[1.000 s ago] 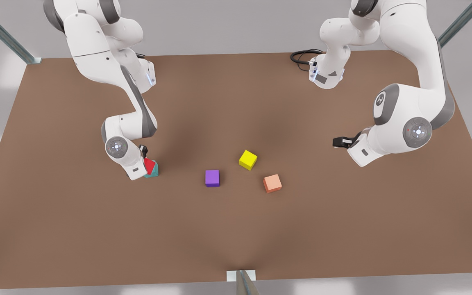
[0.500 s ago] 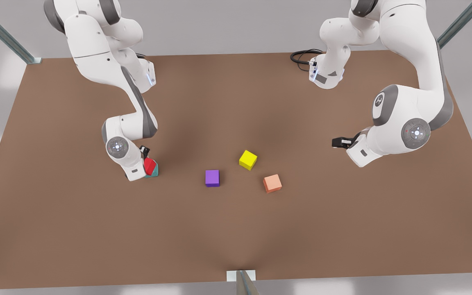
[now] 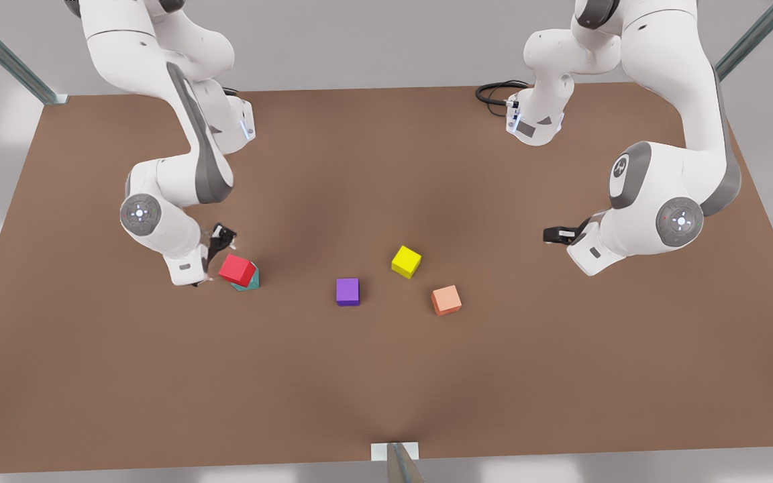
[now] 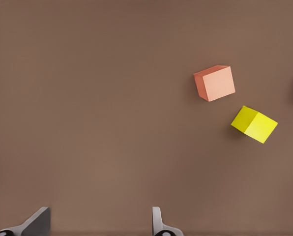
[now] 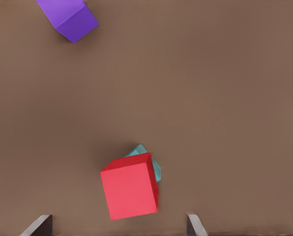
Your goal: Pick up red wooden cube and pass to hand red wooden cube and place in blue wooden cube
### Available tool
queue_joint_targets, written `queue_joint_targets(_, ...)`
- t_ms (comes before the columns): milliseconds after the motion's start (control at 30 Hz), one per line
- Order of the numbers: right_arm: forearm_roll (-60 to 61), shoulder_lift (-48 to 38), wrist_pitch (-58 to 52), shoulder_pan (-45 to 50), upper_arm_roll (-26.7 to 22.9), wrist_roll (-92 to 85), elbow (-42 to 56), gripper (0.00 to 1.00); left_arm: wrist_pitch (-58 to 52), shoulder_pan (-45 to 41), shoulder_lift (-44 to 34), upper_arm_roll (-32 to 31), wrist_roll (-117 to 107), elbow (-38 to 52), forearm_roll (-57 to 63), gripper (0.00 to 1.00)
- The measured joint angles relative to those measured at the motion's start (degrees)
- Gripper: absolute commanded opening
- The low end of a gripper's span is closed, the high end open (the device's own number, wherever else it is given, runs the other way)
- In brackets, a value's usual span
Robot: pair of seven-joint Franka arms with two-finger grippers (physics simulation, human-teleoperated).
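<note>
Mostly hidden: blue wooden cube under red wooden cube; right end effector spread, left end effector spread.

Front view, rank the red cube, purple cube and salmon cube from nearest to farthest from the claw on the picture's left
From the right claw, on the front view's left:
1. Red cube, right beside it, atop the teal cube.
2. Purple cube, mid-table.
3. Salmon cube, farther toward the view's right.
</note>
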Motion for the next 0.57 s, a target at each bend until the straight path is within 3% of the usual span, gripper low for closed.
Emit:
queue_joint_targets(100,-0.5,5.7,-5.0,-8.6,-1.9,6.9,14.5,1.00,0.0,0.0,0.0,0.0,-0.1,0.1,0.0,1.00)
queue_joint_targets(200,-0.6,3.3,-12.6,-13.1,-2.3,12.9,23.6,1.00,-0.1,0.0,0.0,0.0,-0.1,0.1,0.0,1.00)
queue_joint_targets(333,-0.9,-4.6,-21.3,-13.6,-2.4,19.9,21.8,1.00,-0.1,0.0,0.0,0.0,-0.2,0.0,0.0,1.00)
queue_joint_targets(567,-0.7,-5.6,-27.1,-14.5,-2.1,30.8,21.0,1.00,-0.1,0.0,0.2,0.0,-0.2,0.0,0.0,1.00)
